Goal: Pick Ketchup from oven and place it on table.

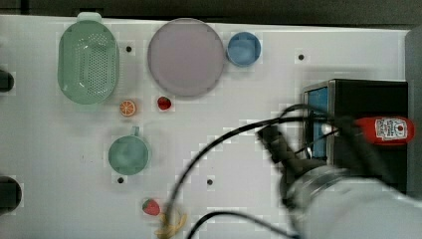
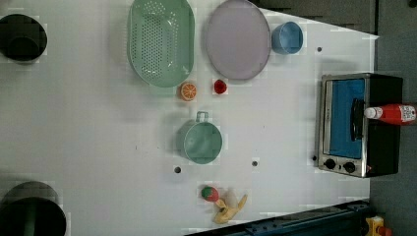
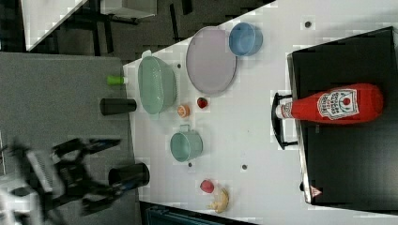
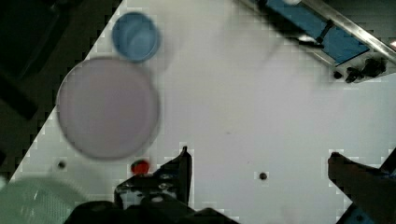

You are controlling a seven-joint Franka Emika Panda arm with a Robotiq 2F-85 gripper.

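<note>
The ketchup (image 3: 335, 104) lay on its side on top of the oven (image 3: 347, 154), its white cap overhanging the front edge above the handle, untouched. The claw (image 4: 259, 179) hung spread wide and empty over the bare surface (image 1: 239, 169), well apart from the bottle. A grip on the rounded, slick body could have rolled it off the roof, and a low approach risked clipping the handle.

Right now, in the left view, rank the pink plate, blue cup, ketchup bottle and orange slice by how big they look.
1. Pink plate, clearly largest.
2. Ketchup bottle, partly cut off at the edge, and blue cup: too close to rank.
3. Orange slice, smallest.
</note>
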